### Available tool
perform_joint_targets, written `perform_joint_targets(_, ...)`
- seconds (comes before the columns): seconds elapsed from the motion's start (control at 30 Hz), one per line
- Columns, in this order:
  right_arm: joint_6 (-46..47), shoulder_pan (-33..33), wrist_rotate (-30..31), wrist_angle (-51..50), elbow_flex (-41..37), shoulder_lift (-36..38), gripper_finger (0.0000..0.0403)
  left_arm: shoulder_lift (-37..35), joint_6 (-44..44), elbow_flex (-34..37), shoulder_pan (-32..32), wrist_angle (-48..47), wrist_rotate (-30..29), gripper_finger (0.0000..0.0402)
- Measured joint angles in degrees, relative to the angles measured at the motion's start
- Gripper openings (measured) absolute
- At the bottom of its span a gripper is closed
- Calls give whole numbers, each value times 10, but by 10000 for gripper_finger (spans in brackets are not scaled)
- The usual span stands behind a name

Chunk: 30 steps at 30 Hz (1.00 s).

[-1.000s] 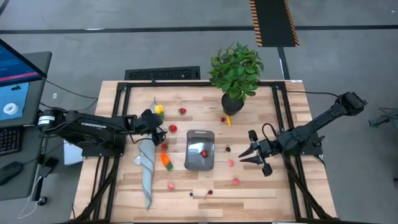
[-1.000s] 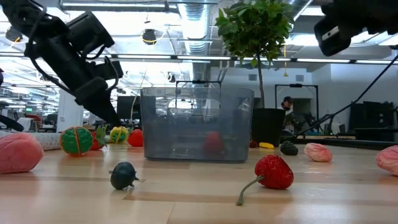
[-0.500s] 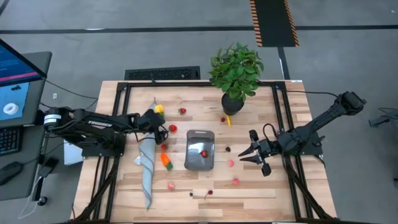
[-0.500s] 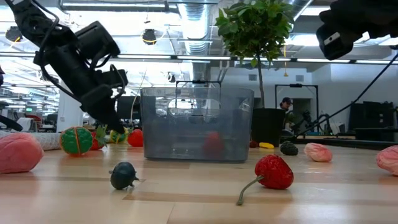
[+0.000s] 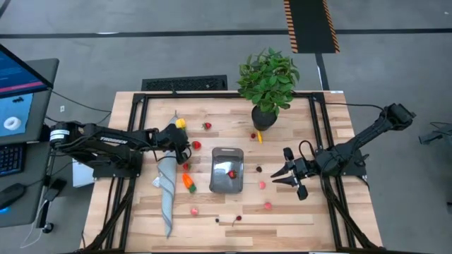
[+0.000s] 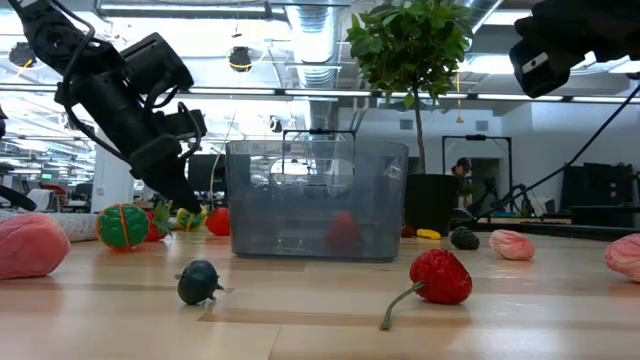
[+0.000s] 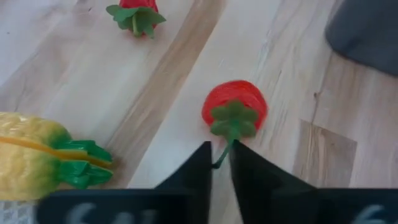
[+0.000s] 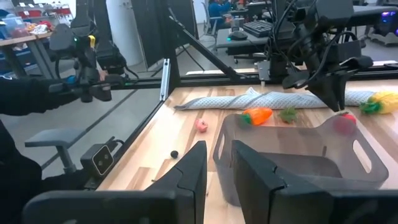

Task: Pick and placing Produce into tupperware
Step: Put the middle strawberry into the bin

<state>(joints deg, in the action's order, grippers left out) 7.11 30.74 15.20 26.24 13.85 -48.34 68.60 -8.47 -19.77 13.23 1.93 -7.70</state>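
The left gripper (image 7: 221, 163) is lowered over a red strawberry (image 7: 234, 109) beside the yellow corn piece (image 7: 31, 155), left of the tupperware (image 5: 227, 170); its fingers are nearly closed around the green stem, though a firm grip cannot be confirmed. The right gripper (image 5: 289, 174) is held right of the tupperware, fingers slightly parted and empty. One red piece (image 5: 232, 173) is seen inside the tupperware.
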Motion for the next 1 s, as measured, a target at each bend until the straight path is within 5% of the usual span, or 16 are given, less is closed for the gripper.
perform_joint_targets(0.4,0,0,1,0,0,0,98,0,12,-6,0,67,64,1)
perform_joint_targets(1.0,5,0,1,0,0,0,98,0,47,-155,-53,23,118,0)
